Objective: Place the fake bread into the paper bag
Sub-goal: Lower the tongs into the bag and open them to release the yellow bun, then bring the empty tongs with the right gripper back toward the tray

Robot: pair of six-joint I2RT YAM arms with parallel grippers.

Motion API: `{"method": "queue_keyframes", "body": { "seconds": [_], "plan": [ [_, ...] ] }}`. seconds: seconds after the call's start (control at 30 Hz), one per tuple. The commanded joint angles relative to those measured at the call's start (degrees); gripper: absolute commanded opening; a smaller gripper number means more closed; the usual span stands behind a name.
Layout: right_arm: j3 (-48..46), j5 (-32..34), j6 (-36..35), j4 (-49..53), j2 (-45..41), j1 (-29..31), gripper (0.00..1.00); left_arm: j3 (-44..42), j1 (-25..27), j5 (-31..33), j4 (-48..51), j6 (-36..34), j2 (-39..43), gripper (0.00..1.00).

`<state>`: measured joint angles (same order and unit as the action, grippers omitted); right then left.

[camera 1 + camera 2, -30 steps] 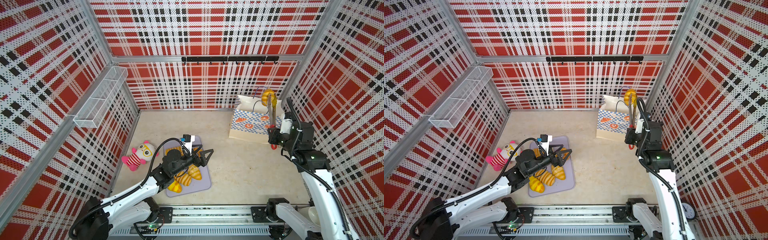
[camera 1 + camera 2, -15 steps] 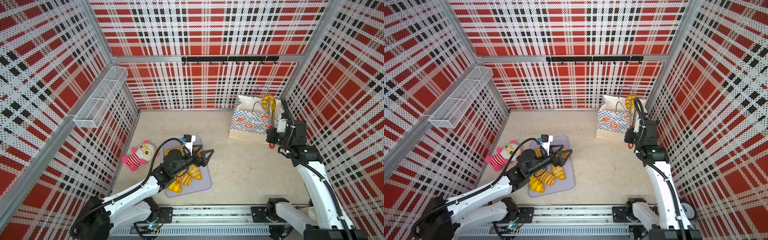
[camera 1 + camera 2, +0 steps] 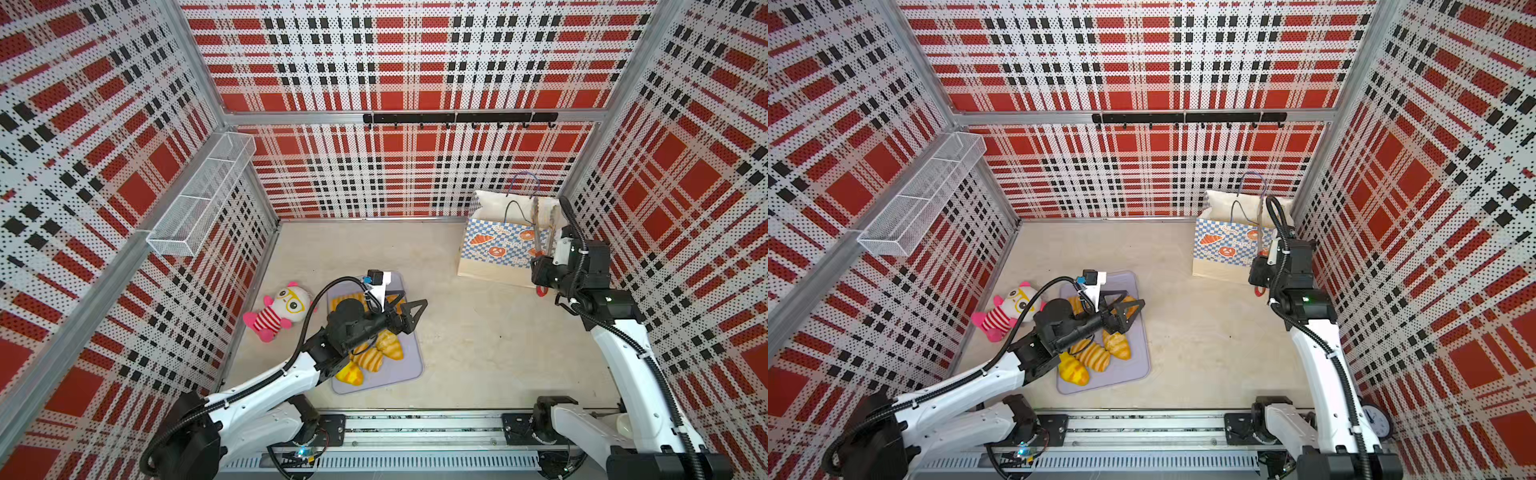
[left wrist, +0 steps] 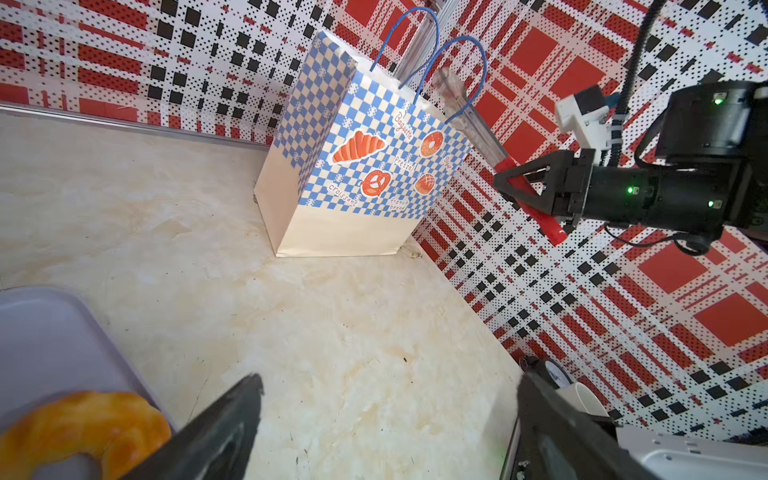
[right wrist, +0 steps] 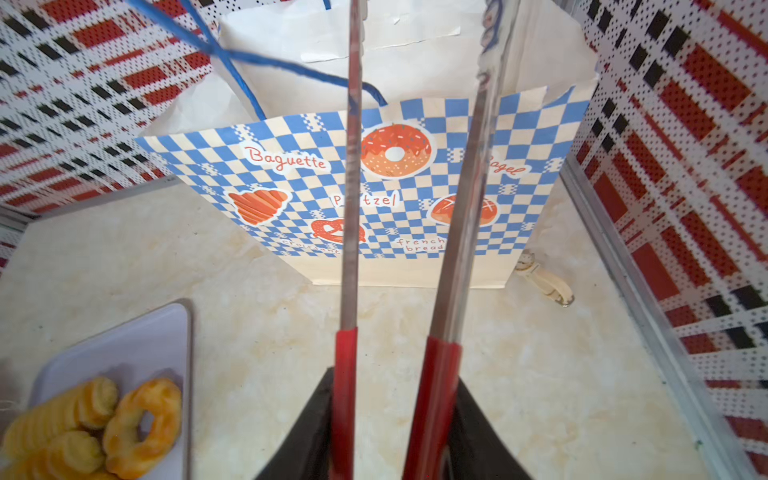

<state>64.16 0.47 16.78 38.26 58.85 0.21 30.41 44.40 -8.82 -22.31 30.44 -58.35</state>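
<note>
Standing upright in the far right corner of your cell, the paper bag [image 3: 494, 249] is the biggest loose thing on the floor. Its blue-and-white checked front with the orange bread pictures faces the arms and its mouth is open; these views do not show you what lies inside. Next down in size, the lilac tray [image 3: 409, 365] lies flat near the left arm, well apart from the bag. Just beside the tray's left edge, the striped plush doll [image 3: 282, 309] lies face up.

On the tray you have the fake bread [image 3: 374, 357]. Ridged loaves and croissants are bunched together in both top views, and a ring donut [image 5: 143, 415] touches a ridged loaf in the right wrist view.

Your left gripper [image 3: 411, 303] hovers over the far half of the tray with its jaws spread wide and nothing between them. Your right gripper [image 3: 544, 259] sits just in front of the bag, clamped on the red handles of a pair of metal tongs [image 5: 351, 249]. The tongs point up and away over the bag's mouth with their two arms parted.

Smallest of all, a wristwatch [image 5: 544, 282] lies on the floor at the bag's right corner; you cannot tell whether it touches the bag.
</note>
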Motion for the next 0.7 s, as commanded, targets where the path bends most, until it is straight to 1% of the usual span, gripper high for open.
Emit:
{"method": "queue_keyframes", "body": {
  "seconds": [0.0, 0.33, 0.47, 0.53, 0.67],
  "plan": [
    [1.58, 0.12, -0.34, -1.08, -1.76, -0.3, 0.4, -0.52, 0.25, -0.67, -1.16, -0.59, 0.54, 0.98],
    [5.16, 0.24, 0.03, 0.67, -5.76, -0.22, 0.36, -0.52, 0.3, -0.61, -1.16, -0.62, 0.34, 0.98],
    [6.57, -1.72, 0.58, 0.95, -8.48, -0.25, 0.35, -0.61, 0.33, -0.42, -1.16, -0.65, 0.51, 0.98],
    [6.85, -4.74, 0.58, 0.48, -10.0, -0.24, 0.34, -0.62, 0.33, -0.31, -1.07, -0.62, 0.8, 0.98],
    [6.47, -13.34, 0.77, -1.46, -12.95, -0.29, 0.34, -0.58, 0.33, 0.47, -0.26, -0.24, 2.06, 0.98]
  ]
}}
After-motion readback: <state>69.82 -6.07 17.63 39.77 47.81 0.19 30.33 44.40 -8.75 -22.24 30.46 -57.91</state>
